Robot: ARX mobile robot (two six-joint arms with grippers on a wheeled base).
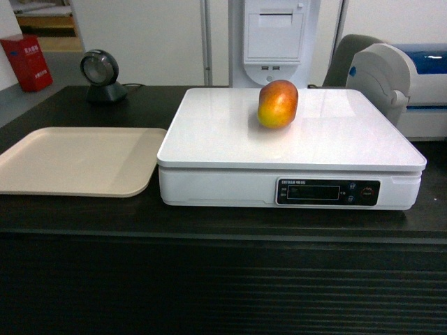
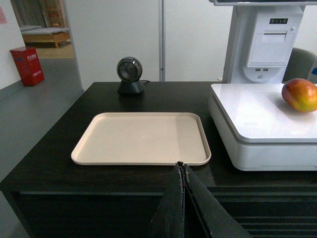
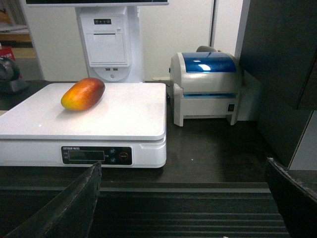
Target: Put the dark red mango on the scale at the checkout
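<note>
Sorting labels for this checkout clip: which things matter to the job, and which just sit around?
Job: dark red mango, lying on the scale, on the checkout.
Around: beige tray, round black scanner, blue-lidded label printer, red box.

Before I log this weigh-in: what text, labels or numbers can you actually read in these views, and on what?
No text reads reliably.
Scale display strip: small white brand line, too blurred to quote; no number shows.
Red box: light characters, blurred, unreadable.
Receipt printer: dark strip with tiny marks, too small.
Dark red mango, beige tray, label printer: no lettering seen.
</note>
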